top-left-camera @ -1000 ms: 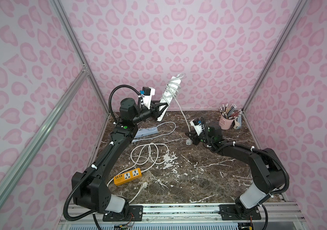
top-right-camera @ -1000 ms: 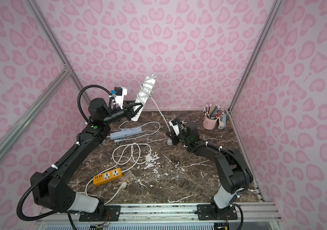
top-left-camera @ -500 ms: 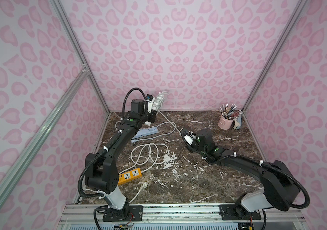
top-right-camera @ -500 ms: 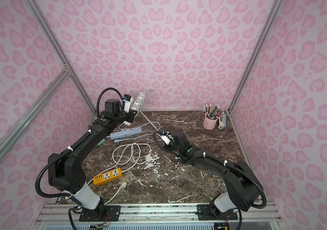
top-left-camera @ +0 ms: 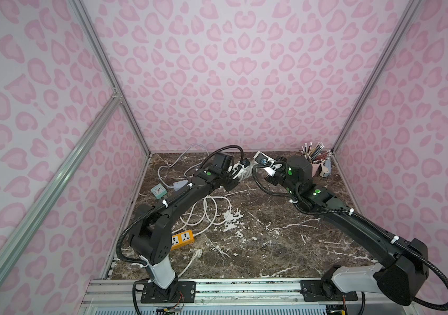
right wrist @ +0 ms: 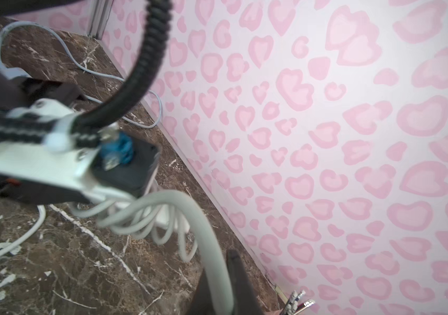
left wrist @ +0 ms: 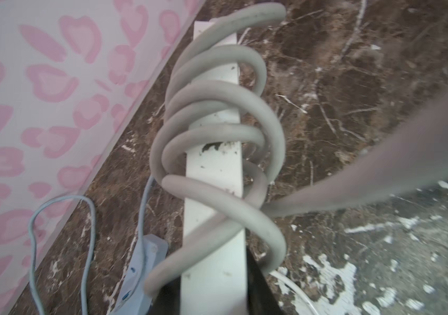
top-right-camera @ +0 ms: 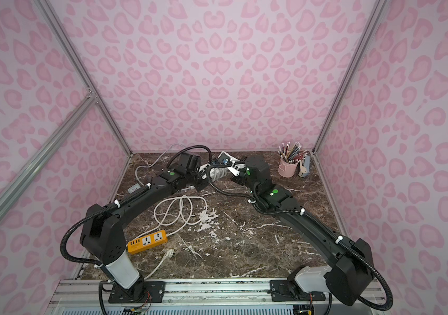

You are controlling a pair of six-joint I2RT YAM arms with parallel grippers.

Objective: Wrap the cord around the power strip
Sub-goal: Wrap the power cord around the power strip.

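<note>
While the left gripper (left wrist: 213, 289) is clamped on one end of the white power strip (left wrist: 214, 169), its dark fingers (left wrist: 255, 275) pressed to the strip's two long sides, the rest of the strip sticks out past them over the marble table (top-left-camera: 272, 245). Contact between strip and table: cannot tell. The grey cord (left wrist: 212, 92) goes round the strip in several loose, uneven coils, some standing well off the body. From the coil nearest the fingers one run leaves sideways, blurred in the left wrist view. Right wrist view: that run comes out of the coils in an arc and passes between the fingers of the right gripper (right wrist: 221, 294), which is closed on it. In both top views the wrapped strip lies at the back of the table between the two wrists, near the back wall (top-left-camera: 231, 81). A pale blue plug block (left wrist: 141, 272) with a thin cable lies on the table just beside the left gripper. A loose white cable (top-left-camera: 206, 215) lies in loops mid-table under the left arm. An orange socket bar (top-left-camera: 182, 238) lies nearer the front, well apart from the grippers. A small clock (top-left-camera: 158, 190) stands near the left wall. A pink cup of pencils (top-left-camera: 314, 165) stands in the back right corner.
</note>
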